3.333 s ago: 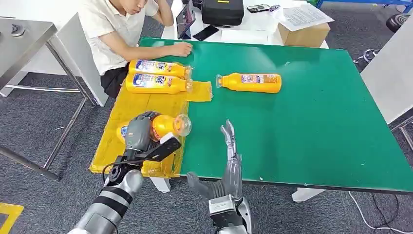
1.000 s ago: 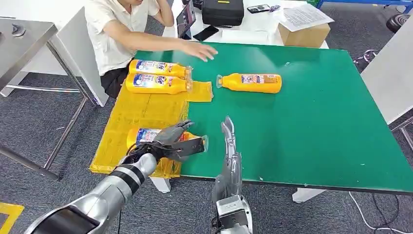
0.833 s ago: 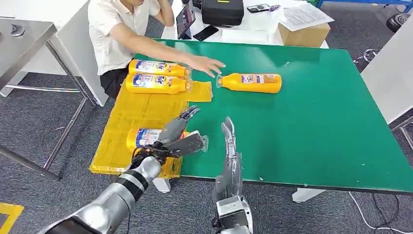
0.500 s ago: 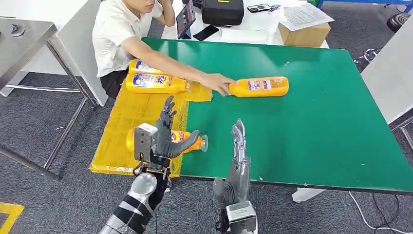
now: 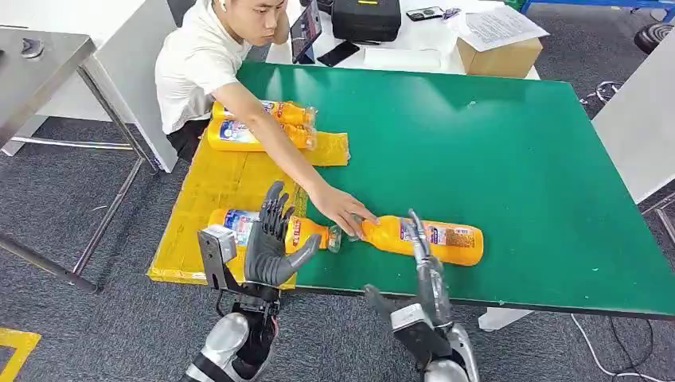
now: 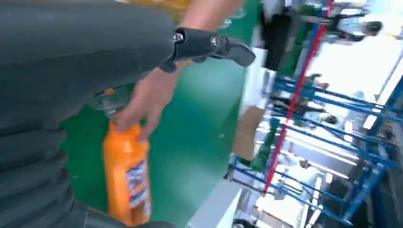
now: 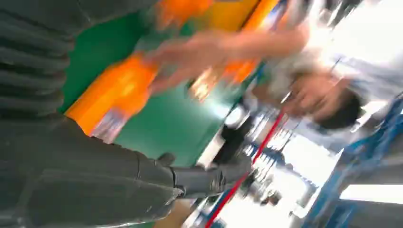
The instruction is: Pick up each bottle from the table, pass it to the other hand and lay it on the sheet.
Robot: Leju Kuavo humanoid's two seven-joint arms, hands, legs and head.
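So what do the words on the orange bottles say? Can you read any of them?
None can be read for sure.
Bottle by the person's hand: label print too small.
Bottle on the yellow sheet: blue and white label, partly hidden by the robot's left hand, unreadable.
Two far bottles: labels blurred and partly covered by the person's arm.
Papers on the cardboard box: print too small.

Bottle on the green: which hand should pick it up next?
Right. The right hand is open directly in front of the bottle. The left hand is over the sheet. Wait: a person's hand is on its neck.
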